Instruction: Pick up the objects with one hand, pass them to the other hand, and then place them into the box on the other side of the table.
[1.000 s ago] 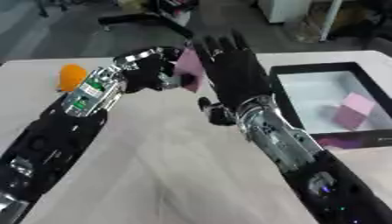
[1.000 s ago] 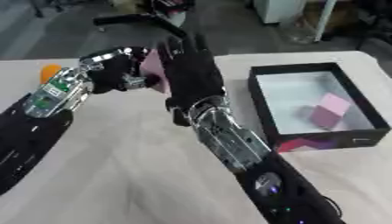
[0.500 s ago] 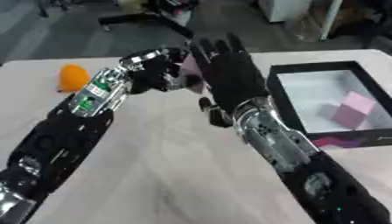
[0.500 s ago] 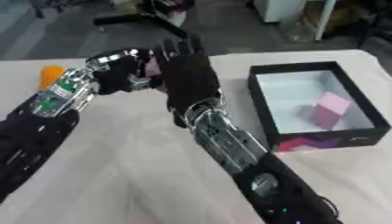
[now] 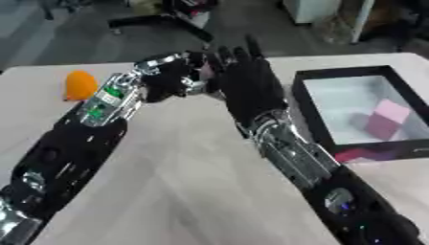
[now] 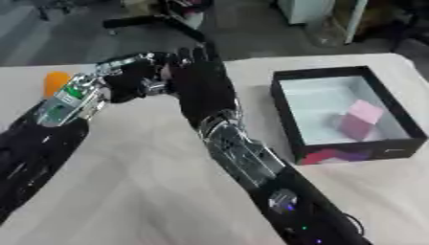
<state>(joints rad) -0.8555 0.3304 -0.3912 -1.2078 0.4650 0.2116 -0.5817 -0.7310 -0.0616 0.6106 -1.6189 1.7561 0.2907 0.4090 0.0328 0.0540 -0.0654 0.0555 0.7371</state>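
A: Where's the thing to pass rn?

B: At the left hand. Its fingers are curled, and a bit of pale pink peeks out right where the two hands meet. Can't see enough to tell its shape or which way it's long.

A: And the other hand?

B: The right hand is up flat, fingers straight and a little spread, tips pointing away from the robot. Its back faces us, so its palm is turned to the left hand. They look like they touch.

A: So which way is the pink bit from those straight fingers?

B: On the palm side, i.e. the side away from the box. I think the right hand must curl round it next, then swing to the box, which is just beside its arm.

A: Anything in the box?

B: A pink block. An orange thing sits well apart from the box, past the left arm.
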